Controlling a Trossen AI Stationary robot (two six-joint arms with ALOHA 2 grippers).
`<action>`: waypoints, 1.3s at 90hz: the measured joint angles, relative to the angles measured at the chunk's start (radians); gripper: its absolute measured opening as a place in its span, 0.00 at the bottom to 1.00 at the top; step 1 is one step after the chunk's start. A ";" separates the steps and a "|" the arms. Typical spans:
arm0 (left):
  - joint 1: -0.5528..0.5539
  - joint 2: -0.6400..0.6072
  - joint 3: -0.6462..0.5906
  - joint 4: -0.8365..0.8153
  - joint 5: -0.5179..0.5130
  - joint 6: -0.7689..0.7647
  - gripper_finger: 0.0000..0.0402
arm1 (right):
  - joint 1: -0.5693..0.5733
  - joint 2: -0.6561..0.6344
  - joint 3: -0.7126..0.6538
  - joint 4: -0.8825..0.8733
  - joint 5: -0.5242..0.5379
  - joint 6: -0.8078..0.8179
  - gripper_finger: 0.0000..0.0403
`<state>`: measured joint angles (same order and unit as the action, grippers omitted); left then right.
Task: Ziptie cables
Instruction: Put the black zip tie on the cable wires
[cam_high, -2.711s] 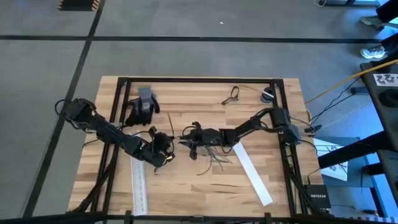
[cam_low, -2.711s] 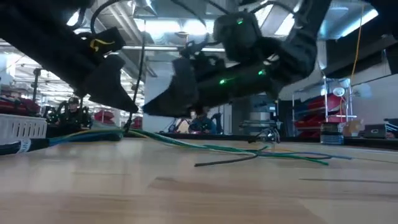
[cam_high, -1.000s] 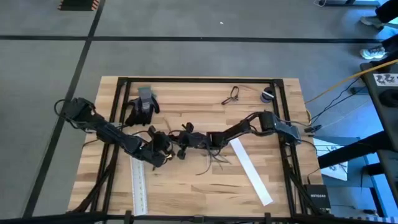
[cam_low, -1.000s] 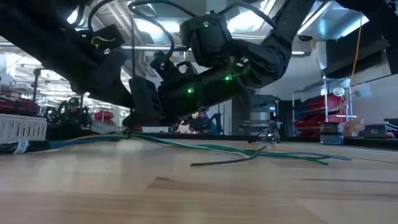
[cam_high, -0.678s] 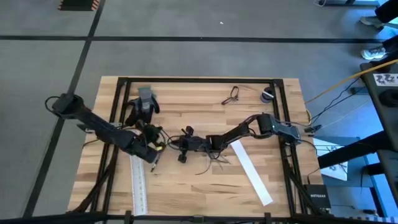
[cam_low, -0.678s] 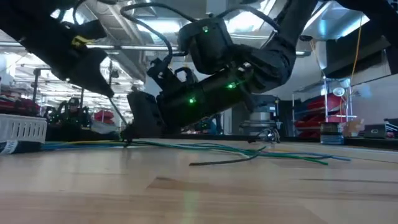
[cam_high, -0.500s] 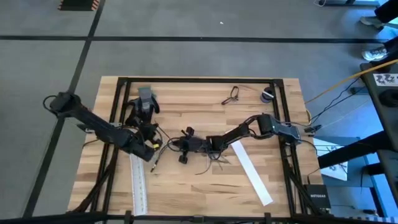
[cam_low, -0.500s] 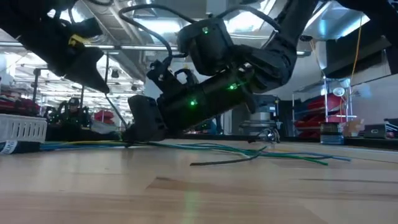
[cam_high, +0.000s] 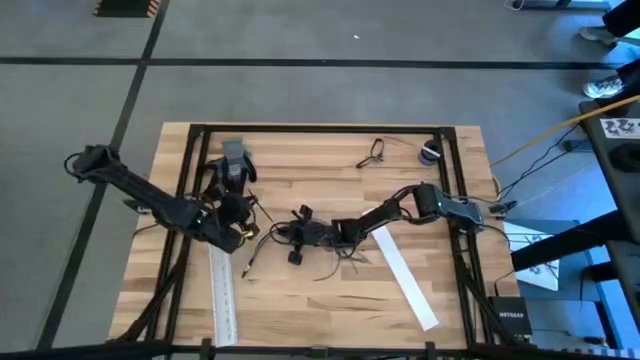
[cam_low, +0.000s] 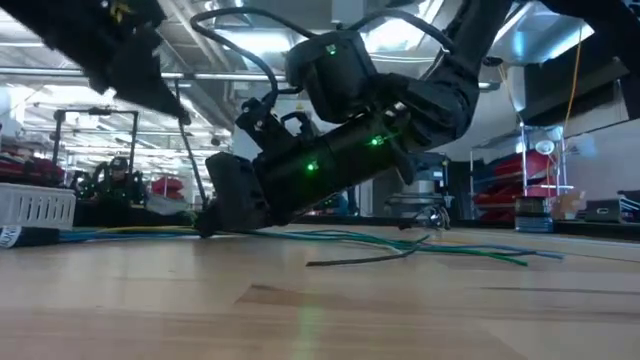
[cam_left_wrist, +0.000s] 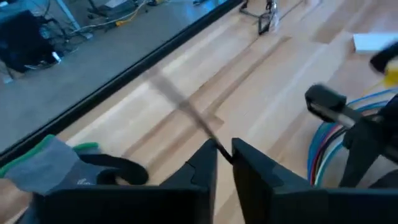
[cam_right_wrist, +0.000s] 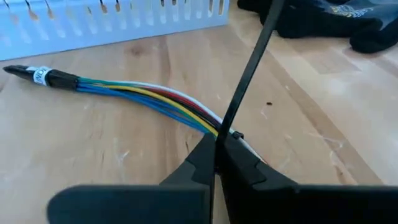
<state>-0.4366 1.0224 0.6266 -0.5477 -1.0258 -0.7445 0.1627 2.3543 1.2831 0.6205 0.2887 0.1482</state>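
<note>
The cables (cam_right_wrist: 143, 96) are a bunch of coloured wires lying on the wooden table (cam_high: 330, 300). Their labelled dark end (cam_right_wrist: 37, 75) lies toward the white slotted strip (cam_right_wrist: 124, 18), and loose strands splay at the other end (cam_high: 340, 260). A thin black ziptie (cam_right_wrist: 249, 68) rises from the bunch. My right gripper (cam_right_wrist: 216, 146) is shut low on the ziptie where it leaves the bunch. My left gripper (cam_left_wrist: 224, 149) is shut on the ziptie's tail, up and to the table's left of the right gripper (cam_high: 292, 238). My left gripper pinches the ziptie's tail (cam_left_wrist: 219, 148) between its two fingertips. The strap runs on past the fingers in a straight line (cam_low: 192, 165) down toward the bunch. My right gripper pinches the ziptie between its shut fingers, right where it leaves the bunch of cables. It reaches in low from the table's right, across the wires. The bunch lies on the table.
A grey and black glove (cam_high: 228, 168) lies behind the left gripper. Two long white strips (cam_high: 222, 295) (cam_high: 405, 275) lie toward the near edge. Glasses (cam_high: 372, 152) and a small round thing (cam_high: 430, 152) sit at the far right. The table's black frame (cam_high: 320, 129) borders it.
My left gripper has gone up and toward the table's far left corner with the ziptie's tail, which now stands as a straight line above the bunch. My right gripper has dropped to the table with the cables and stayed there.
</note>
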 joint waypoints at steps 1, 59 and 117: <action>0.000 -0.008 0.006 0.001 0.007 0.006 0.17 | 0.000 0.000 0.000 0.000 0.000 0.000 0.00; -0.053 0.185 -0.269 0.643 0.389 -0.020 0.30 | -0.001 0.000 0.000 0.004 0.006 -0.026 0.00; 0.146 0.421 -0.272 0.975 0.545 0.338 0.22 | -0.001 0.000 0.000 0.004 0.003 -0.050 0.00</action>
<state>-0.2901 1.4429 0.3546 0.4269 -0.4813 -0.4064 0.1616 2.3543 1.2831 0.6243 0.2916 0.0978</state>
